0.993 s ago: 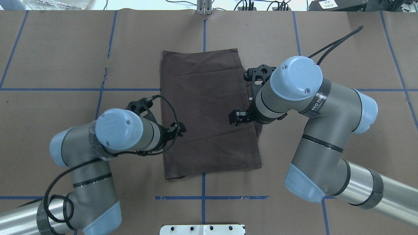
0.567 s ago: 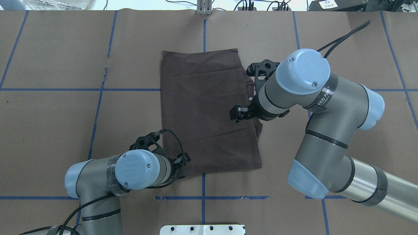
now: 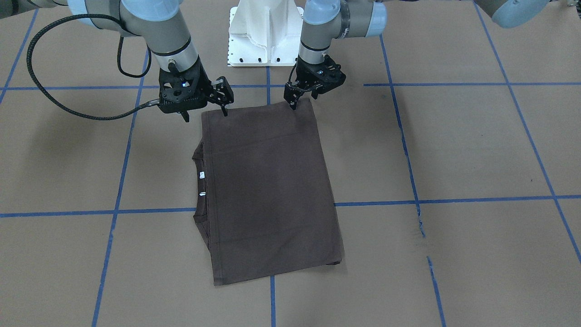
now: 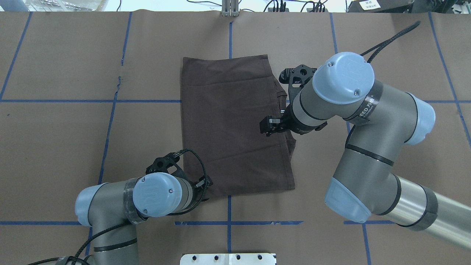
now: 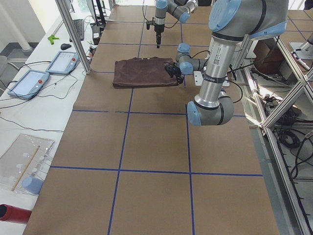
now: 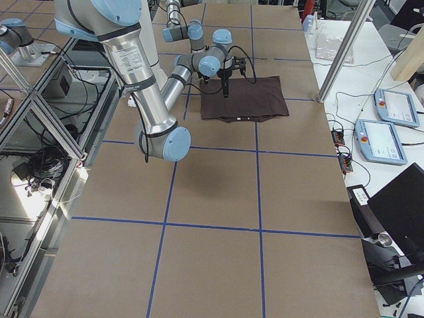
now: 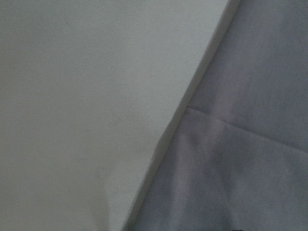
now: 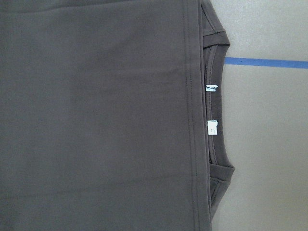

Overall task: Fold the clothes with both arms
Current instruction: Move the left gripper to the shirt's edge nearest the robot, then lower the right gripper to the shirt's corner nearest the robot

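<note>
Shirt (image 4: 235,125), dark brown, folded into a tall rectangle. Lies flat on the table (image 4: 66,59), midway between its left and right ends, one short edge toward the robot-side edge and the other toward the far edge. Shows smooth cloth on top with a few faint creases across. Lets the collar (image 8: 204,67) and two white tags (image 8: 211,88) peek out from under the top layer along the long edge on the robot's right.

Left gripper (image 4: 205,183) low at the shirt's near corner on the robot's left, right at the cloth's edge. Jaws spread, not pinching; wrist view too close and blurred, only a diagonal cloth edge against the table.

Right gripper (image 3: 205,114) up above the shirt, over the long edge by the collar, apart from the cloth. Jaws spread wide, nothing between them. Looks straight down on collar and tags in its wrist view.

Blue tape lines (image 4: 257,222) in a grid over the brown table cover. White base (image 3: 265,32) at the robot-side edge, near the shirt's short edge.
</note>
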Controlling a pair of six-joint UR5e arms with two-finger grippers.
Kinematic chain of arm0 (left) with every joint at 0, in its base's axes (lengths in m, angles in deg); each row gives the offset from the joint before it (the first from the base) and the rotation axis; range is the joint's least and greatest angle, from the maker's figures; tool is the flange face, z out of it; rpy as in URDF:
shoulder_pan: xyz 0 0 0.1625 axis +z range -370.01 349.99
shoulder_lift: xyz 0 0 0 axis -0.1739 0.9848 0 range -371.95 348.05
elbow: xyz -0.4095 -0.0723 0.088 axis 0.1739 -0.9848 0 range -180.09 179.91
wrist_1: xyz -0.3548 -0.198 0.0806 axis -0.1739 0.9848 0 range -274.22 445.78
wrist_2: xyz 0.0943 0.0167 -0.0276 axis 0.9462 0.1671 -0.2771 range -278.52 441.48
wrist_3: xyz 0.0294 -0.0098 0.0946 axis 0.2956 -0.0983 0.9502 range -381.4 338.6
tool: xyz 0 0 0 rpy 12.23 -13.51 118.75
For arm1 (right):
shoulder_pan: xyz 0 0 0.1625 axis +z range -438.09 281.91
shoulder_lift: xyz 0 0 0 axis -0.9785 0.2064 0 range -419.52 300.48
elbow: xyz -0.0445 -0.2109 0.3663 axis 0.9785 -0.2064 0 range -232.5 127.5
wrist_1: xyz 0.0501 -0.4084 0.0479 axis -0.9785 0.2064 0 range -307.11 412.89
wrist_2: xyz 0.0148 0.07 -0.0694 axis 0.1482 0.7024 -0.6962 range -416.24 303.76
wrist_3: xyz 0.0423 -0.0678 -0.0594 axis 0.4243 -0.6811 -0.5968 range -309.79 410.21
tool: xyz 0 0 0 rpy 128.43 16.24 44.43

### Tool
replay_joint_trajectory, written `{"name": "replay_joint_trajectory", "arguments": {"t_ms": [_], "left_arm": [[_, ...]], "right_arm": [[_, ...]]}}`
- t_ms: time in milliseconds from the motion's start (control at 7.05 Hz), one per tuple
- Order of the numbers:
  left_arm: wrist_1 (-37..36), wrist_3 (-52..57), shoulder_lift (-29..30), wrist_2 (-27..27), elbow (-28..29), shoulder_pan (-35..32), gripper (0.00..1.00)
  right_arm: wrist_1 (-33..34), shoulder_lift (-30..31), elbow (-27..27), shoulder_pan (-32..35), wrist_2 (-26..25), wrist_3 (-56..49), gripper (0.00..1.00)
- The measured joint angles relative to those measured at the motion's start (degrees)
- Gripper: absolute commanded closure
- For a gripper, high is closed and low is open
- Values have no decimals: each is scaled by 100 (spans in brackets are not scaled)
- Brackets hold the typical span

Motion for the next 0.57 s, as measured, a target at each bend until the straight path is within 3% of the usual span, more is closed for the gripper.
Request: {"name": "replay_joint_trajectory", "arguments": {"t_ms": [284, 426, 567], "left_arm": [[-3, -11, -3, -1, 14, 8, 23], [-3, -21, -4, -1, 17, 10, 37], [-10, -56, -2, -1, 27, 10, 58]], "right_arm": [[0, 0, 2, 3, 0, 6, 0], [0, 0, 3, 3, 0, 6, 0], [0, 0, 3, 11, 0, 6, 0]]}}
